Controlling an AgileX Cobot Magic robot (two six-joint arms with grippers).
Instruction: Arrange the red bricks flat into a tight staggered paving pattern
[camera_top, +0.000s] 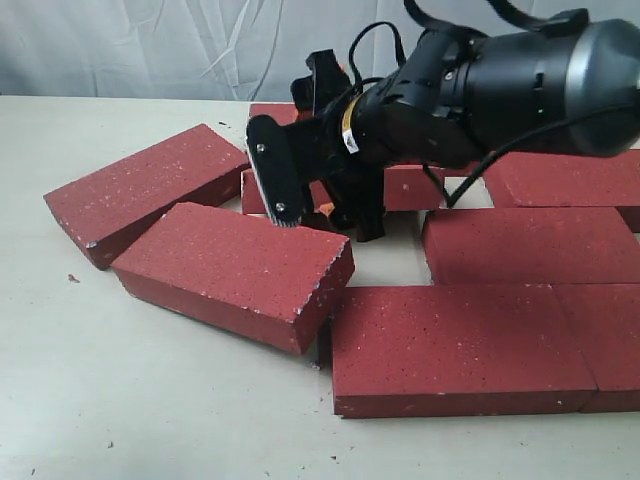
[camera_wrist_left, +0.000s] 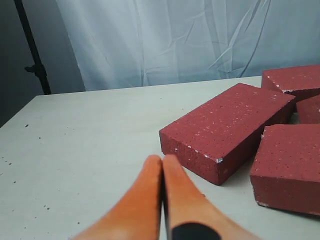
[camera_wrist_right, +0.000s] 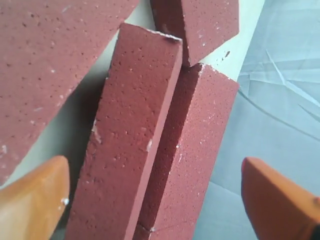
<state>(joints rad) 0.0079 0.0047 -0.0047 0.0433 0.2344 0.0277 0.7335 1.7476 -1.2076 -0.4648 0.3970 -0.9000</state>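
Note:
Several dark-red bricks lie on the pale table (camera_top: 120, 400). Two loose ones sit angled at the left (camera_top: 150, 190) (camera_top: 235, 270). Others lie flat at the right (camera_top: 455, 345) (camera_top: 530, 245). My right gripper (camera_top: 325, 212) reaches in from the right over the back-middle bricks (camera_top: 410, 187). In the right wrist view it (camera_wrist_right: 154, 162) stands open, its orange fingers (camera_wrist_right: 35, 200) wide apart on either side of a brick on edge (camera_wrist_right: 132, 135) and its neighbour (camera_wrist_right: 200, 145). My left gripper (camera_wrist_left: 162, 161) is shut and empty, near an angled brick (camera_wrist_left: 227, 127).
A grey cloth backdrop (camera_top: 150, 45) hangs behind the table. The table's far edge (camera_wrist_right: 250, 35) runs just beyond the back bricks. A black stand (camera_wrist_left: 32, 50) stands at the far left. Bare tabletop (camera_wrist_left: 85, 140) spreads left of the loose bricks.

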